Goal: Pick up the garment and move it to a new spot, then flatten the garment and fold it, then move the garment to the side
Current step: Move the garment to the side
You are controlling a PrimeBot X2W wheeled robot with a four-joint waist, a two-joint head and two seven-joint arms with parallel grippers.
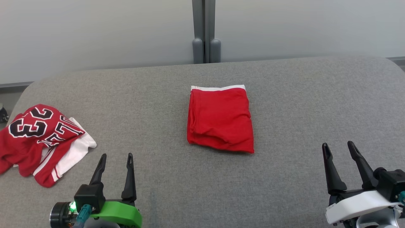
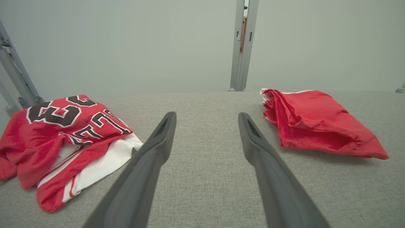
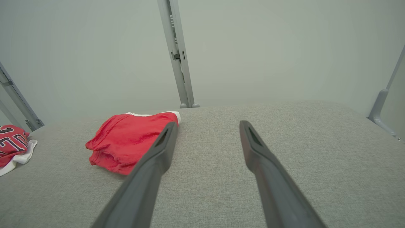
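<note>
- Our left end effector [image 1: 116,155] and right end effector [image 1: 338,144] both stand wide and hold nothing.
- The folded red garment [image 1: 220,120] lies on the worktop [image 1: 284,190] ahead, between them, its long side pointing away; we judge neither arm clearly nearer.

Garment [image 1: 220,122]: you see soft red cloth, matt, with a white cloth trim.
Jersey [image 1: 38,139]: you see red and white cloth, faint sheen.
Table cover [image 1: 284,95]: coarse grey woven fabric, matt.
Left gripper [image 1: 116,155]: your fingers look like dark matt plastic; green mount is glossier.
Post [image 1: 205,31]: smooth grey metal.
</note>
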